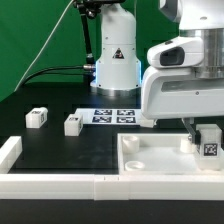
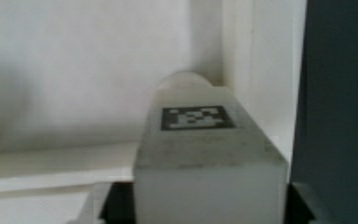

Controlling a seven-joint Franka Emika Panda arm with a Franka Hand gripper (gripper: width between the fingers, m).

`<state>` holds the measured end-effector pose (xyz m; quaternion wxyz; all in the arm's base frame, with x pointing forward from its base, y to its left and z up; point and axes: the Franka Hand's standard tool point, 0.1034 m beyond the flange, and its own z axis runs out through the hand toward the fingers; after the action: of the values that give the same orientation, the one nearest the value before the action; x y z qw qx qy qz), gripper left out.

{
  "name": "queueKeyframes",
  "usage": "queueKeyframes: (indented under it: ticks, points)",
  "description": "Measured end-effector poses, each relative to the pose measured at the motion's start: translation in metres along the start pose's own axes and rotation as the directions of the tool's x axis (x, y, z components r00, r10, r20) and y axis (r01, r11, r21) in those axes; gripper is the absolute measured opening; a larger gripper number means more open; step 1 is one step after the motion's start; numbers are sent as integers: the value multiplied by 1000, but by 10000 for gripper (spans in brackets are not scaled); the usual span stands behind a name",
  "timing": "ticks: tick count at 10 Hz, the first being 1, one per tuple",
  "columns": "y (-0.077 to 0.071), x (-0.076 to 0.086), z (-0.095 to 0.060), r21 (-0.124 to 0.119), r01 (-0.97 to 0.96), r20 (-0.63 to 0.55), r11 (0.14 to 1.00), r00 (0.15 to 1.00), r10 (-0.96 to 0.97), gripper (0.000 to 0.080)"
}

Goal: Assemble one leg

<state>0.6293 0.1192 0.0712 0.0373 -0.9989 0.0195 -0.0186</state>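
Observation:
My gripper (image 1: 208, 132) is shut on a leg (image 1: 210, 149), a small white block with a black-and-white tag. It holds the leg upright over the right end of the large white square tray-like piece (image 1: 150, 165), close to its side wall. In the wrist view the leg (image 2: 202, 165) fills the middle between the dark fingers (image 2: 123, 205), tag facing the camera, with the tray's white wall (image 2: 247, 50) behind it. Two more legs (image 1: 37, 118) (image 1: 72, 124) lie on the black table at the exterior view's left. Whether the held leg touches the tray floor cannot be told.
The marker board (image 1: 112, 116) lies on the table in front of the robot's white base (image 1: 115, 60). A low white rail (image 1: 60, 187) runs along the front edge, with a short piece (image 1: 9, 152) at the exterior view's left. A green backdrop stands behind.

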Motion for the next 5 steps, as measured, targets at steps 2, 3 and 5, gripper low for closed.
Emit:
queueKeyframes:
  ticks: [2, 3, 5]
  points:
    - [3, 0, -1, 5, -330, -3, 944, 944, 330, 291]
    - [4, 0, -1, 7, -460, -3, 888, 888, 460, 291]
    - [6, 0, 0, 11, -675, 4, 738, 738, 675, 291]
